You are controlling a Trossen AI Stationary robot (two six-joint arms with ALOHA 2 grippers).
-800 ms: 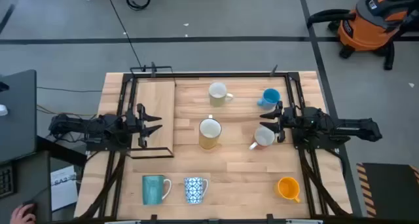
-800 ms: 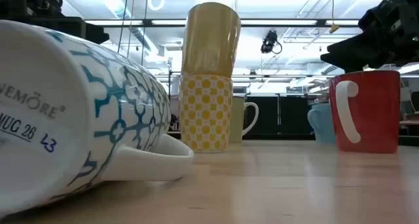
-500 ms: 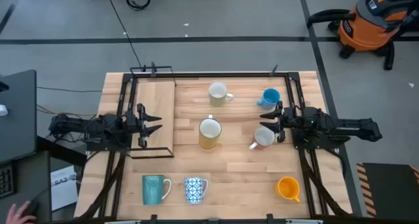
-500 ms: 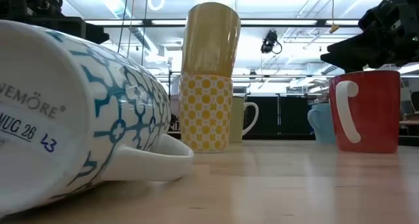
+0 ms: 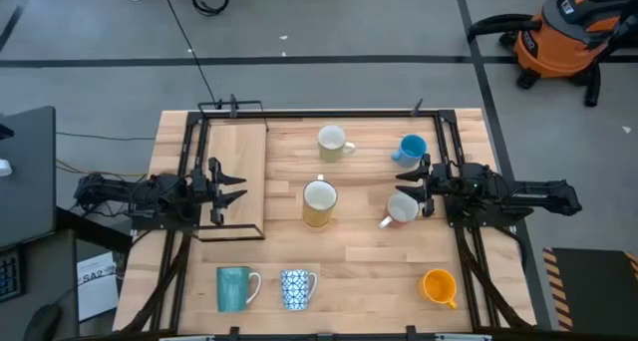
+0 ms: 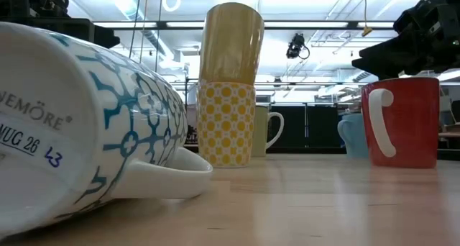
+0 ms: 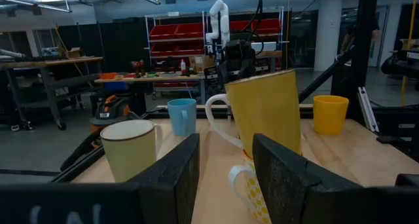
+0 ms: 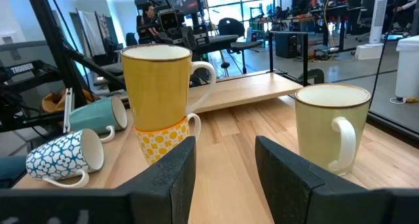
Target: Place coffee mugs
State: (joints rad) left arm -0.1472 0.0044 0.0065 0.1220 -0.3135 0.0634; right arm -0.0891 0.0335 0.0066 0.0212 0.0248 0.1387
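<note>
the stack (image 5: pixel 319 202) stands at the centre of the table (image 5: pixel 359 256): a plain yellow mug (image 8: pixel 157 86) set upright on a yellow dotted mug (image 8: pixel 159 138), handles visible in the right wrist view. at 12 o'clock from the stack stands a cream mug (image 5: pixel 332 143), upright, well apart from it. at 1 to 2 o'clock stands the light blue mug (image 5: pixel 411 149), upright, near the right edge. at 3 o'clock sits a red mug (image 5: pixel 402 209), white inside with a white handle, upright in the low view, just in front of the right gripper (image 5: pixel 422 188). at 5 o'clock, near the front right corner, stands the orange mug (image 5: pixel 439 286). at 6 to 7 o'clock lies the patterned mug (image 5: pixel 296 288), on its side. at 7 o'clock lies the teal mug (image 5: pixel 235 287), also on its side, just beside the patterned one.

right gripper: at 3 o'clock of the stack, fingers parted, nothing between them; no contact with the red mug can be confirmed. left gripper (image 5: pixel 231 189): at 9 o'clock of the stack, well apart from it, above a raised wooden board (image 5: pixel 239 147) on the left side of the table; fingers released, nothing held.

beyond the table, at 1 o'clock on the floor, sits an orange vacuum (image 5: pixel 563 32).
</note>
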